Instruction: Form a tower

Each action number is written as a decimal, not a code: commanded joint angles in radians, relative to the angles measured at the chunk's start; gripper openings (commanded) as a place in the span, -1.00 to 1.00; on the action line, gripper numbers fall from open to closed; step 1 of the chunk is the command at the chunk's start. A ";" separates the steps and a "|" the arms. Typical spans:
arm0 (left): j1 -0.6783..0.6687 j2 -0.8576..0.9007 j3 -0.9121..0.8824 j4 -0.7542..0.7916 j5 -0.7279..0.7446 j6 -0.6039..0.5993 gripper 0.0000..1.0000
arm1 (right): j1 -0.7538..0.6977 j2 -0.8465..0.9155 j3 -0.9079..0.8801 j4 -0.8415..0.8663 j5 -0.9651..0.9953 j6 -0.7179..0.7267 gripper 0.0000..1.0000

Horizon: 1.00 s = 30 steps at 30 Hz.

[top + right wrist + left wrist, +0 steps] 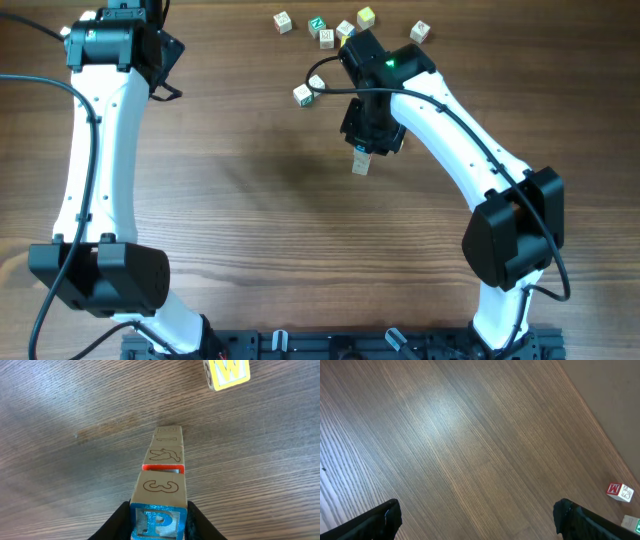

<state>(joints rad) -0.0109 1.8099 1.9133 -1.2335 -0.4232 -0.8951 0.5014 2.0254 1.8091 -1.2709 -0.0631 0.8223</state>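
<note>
Right gripper (159, 527) pinches tower (361, 162) at its blue P top, centre of overhead frame. Left gripper (477, 520) jaws spread wide over table (470, 435), upper left. Loose cubes (327, 36) upper centre.

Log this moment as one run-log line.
right claw: shut on blue P cube atop tower | left claw: open, empty, apart | loose cubes: far side
</note>
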 commanded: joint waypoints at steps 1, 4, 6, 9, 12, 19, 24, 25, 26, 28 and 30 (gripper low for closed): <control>0.003 0.010 0.004 0.000 -0.027 0.013 1.00 | 0.006 -0.008 0.024 -0.002 0.005 -0.038 -0.42; 0.003 0.010 0.004 0.000 -0.027 0.013 1.00 | 0.006 -0.008 0.024 -0.002 0.021 -0.041 -0.42; 0.003 0.010 0.004 0.000 -0.027 0.013 1.00 | 0.006 -0.008 0.024 -0.002 0.022 -0.040 -0.42; 0.003 0.010 0.004 0.000 -0.027 0.013 1.00 | 0.006 -0.008 0.023 -0.002 0.040 -0.037 -0.42; 0.003 0.010 0.004 0.000 -0.027 0.013 1.00 | 0.006 -0.008 0.023 -0.001 0.041 -0.038 -0.41; 0.003 0.010 0.004 0.000 -0.027 0.013 1.00 | 0.006 -0.008 0.023 0.002 0.040 -0.064 -0.41; 0.003 0.010 0.004 0.000 -0.027 0.013 1.00 | 0.006 -0.008 0.023 -0.002 0.040 -0.098 -0.42; 0.003 0.010 0.004 0.000 -0.027 0.013 1.00 | 0.006 -0.008 0.023 -0.002 0.040 -0.100 -0.42; 0.003 0.010 0.004 0.000 -0.027 0.013 1.00 | 0.006 -0.008 0.023 -0.002 0.039 -0.109 -0.42; 0.003 0.010 0.004 0.000 -0.027 0.013 1.00 | 0.006 -0.008 0.023 -0.002 0.039 -0.113 -0.42; 0.003 0.010 0.004 0.000 -0.027 0.013 1.00 | 0.006 -0.008 0.023 -0.002 0.039 -0.113 -0.42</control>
<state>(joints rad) -0.0109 1.8099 1.9133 -1.2331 -0.4232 -0.8951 0.5014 2.0254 1.8091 -1.2716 -0.0437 0.7273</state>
